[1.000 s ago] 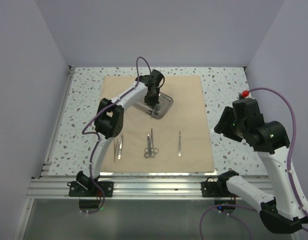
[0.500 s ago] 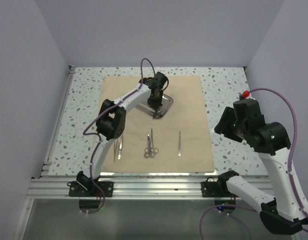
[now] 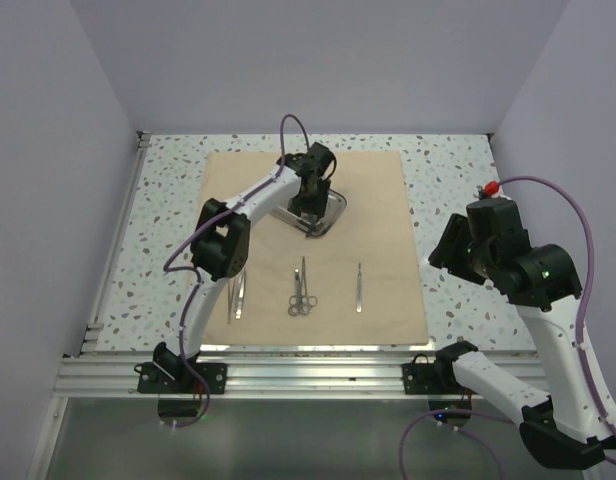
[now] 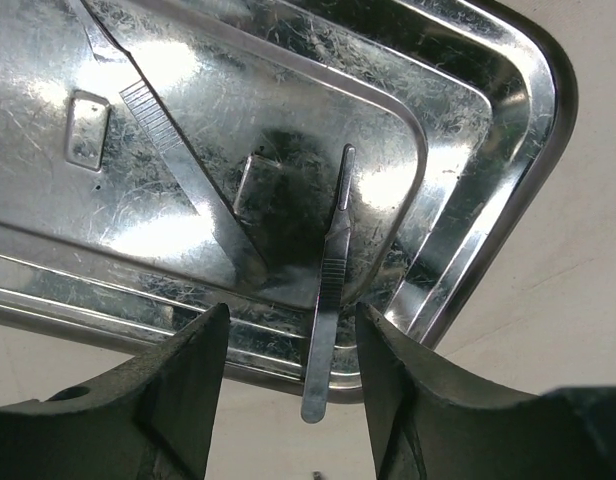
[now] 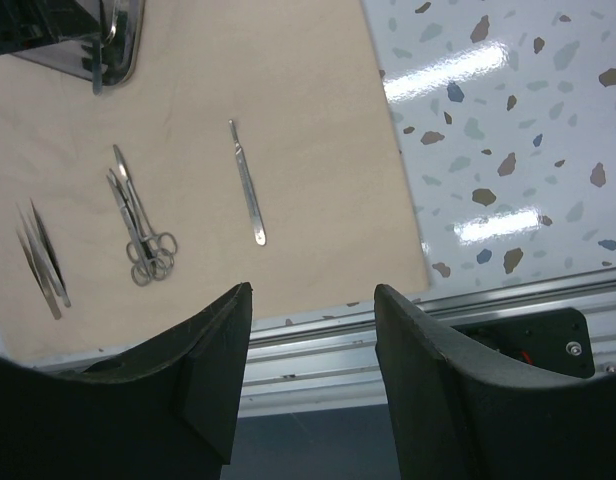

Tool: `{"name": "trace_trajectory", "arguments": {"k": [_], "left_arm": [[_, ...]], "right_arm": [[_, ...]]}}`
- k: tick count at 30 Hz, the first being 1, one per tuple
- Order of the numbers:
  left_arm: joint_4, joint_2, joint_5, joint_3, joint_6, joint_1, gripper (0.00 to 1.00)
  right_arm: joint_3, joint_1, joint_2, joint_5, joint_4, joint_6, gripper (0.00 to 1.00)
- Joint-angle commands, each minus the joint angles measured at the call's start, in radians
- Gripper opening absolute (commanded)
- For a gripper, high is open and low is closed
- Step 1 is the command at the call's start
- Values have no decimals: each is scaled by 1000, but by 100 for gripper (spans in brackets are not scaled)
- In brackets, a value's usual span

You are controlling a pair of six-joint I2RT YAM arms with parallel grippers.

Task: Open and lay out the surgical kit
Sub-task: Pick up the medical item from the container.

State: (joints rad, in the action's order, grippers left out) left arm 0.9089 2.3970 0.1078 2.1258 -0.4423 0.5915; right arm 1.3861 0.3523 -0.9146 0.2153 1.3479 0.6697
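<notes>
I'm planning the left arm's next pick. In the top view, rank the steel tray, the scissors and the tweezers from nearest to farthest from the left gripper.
1. steel tray: right under the left gripper, at the far middle of the cloth.
2. scissors: near middle of the cloth.
3. tweezers: near left of the cloth.

The cloth wrap lies flat on my table, the steel tray on its far half, under my left gripper. A slim instrument lies in the tray, one end over the rim. On the cloth's near half: tweezers left, two ring-handled tools middle, a slim handle right
</notes>
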Motion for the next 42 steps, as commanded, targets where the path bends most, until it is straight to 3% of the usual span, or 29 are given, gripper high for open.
{"name": "trace_trajectory", "arguments": {"k": [1, 9, 11, 16, 17, 20, 30, 35, 42], "left_arm": [[35, -55, -11, 30, 31, 2, 56], [22, -44, -3, -58, 54, 30, 56], [24, -32, -3, -63, 56, 31, 51], [19, -12, 1, -87, 53, 31, 29], [19, -7, 1, -87, 53, 31, 15], [21, 2, -10, -78, 56, 30, 0], [96, -31, -23, 118, -2, 33, 0], [62, -154, -22, 42, -101, 60, 0], [5, -298, 44, -167, -333, 226, 0]], "right_arm": [[10, -4, 11, 2, 54, -9, 56], [8, -3, 16, 4, 56, 1, 56], [4, -4, 17, 1, 56, 4, 56], [1, -3, 19, -1, 53, 10, 56], [-1, -3, 20, -2, 53, 14, 56], [1, -4, 25, -2, 56, 16, 56], [8, -3, 49, -8, 68, 19, 56], [56, -3, 56, -17, 86, 7, 56], [149, -3, 66, -65, 155, -18, 56]]}}
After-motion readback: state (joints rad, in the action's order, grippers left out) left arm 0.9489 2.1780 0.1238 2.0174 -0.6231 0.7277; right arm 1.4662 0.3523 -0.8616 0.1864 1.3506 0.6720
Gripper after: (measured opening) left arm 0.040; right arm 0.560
